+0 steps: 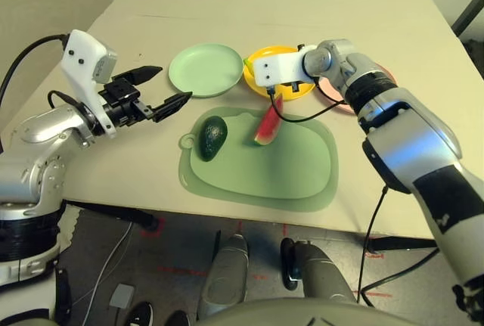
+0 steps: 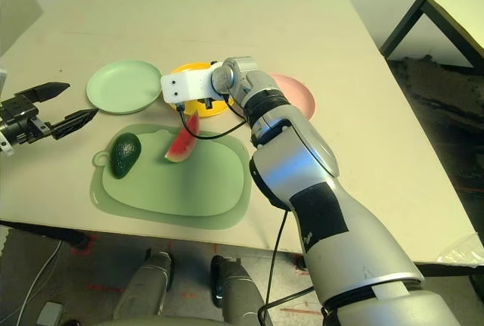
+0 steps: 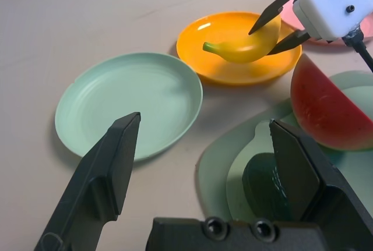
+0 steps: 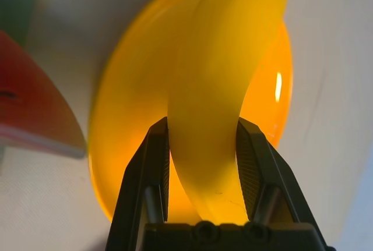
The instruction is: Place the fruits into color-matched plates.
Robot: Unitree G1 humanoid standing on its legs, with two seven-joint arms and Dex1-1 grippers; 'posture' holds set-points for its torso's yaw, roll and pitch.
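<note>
**Banana at the yellow plate, two fruits outstanding**

Holding the curved yellow plastic banana between the two black fingers of my right gripper, I have it over the round shallow yellow plate, low in the dish; whether it touches the plate I cannot tell. The fingers are closed onto its thick middle, one on each flank. Judged stiff, light and glossy, so liable to slip or roll if gripped near its tapered ends; mid-body is the correct hold.

My left gripper hangs wide open and empty at 9 o'clock of the round mint green plate.

The dark green oval avocado and the red watermelon wedge with green rind rest on the large green rounded-rectangle cutting mat, apart from each other. The wedge stands just beside the yellow plate's 6 o'clock rim, close under my right wrist, so room there is tight. The round pale pink plate lies at 3 o'clock of the yellow one, partly behind my arm. The beige table towards 12 o'clock is open.
</note>
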